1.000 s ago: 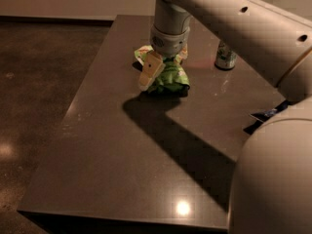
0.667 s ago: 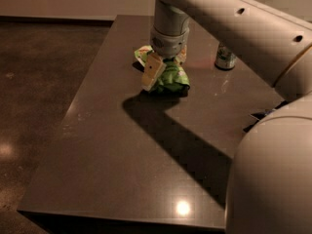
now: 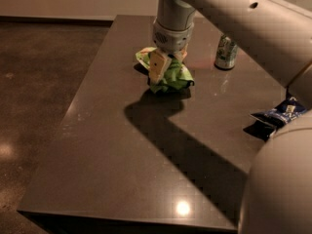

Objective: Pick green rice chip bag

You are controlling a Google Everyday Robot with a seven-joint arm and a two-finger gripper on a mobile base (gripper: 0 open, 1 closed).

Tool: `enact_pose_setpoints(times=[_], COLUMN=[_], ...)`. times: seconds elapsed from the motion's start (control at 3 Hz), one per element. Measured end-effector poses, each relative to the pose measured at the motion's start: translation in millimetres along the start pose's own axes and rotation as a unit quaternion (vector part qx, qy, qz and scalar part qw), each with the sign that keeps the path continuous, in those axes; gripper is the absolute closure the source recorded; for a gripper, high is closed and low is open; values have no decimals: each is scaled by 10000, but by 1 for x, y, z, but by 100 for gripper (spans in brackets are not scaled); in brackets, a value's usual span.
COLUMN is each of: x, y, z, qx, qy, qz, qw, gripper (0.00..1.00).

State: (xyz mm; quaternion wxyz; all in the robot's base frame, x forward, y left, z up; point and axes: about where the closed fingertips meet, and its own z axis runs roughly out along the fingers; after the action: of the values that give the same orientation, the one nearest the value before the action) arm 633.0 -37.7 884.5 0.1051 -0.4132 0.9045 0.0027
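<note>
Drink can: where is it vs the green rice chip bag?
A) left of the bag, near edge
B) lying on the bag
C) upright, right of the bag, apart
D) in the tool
C: the drink can stands upright right of the green rice chip bag with bare table between; the tool is down on the bag.

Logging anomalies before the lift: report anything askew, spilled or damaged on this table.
The green rice chip bag is crumpled and bunched under the gripper at the table's far middle. The can stands upright; nothing spilled.
</note>
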Motion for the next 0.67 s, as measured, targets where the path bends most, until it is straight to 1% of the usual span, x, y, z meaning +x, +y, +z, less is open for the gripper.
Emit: enact_pose_setpoints(times=[0.33, 0.67], x=[7, 14], y=[4, 11], z=[-29, -63], qx=[12, 20], qy=[-243, -516], qz=[-210, -522], qw=[9995, 9973], gripper=[84, 100])
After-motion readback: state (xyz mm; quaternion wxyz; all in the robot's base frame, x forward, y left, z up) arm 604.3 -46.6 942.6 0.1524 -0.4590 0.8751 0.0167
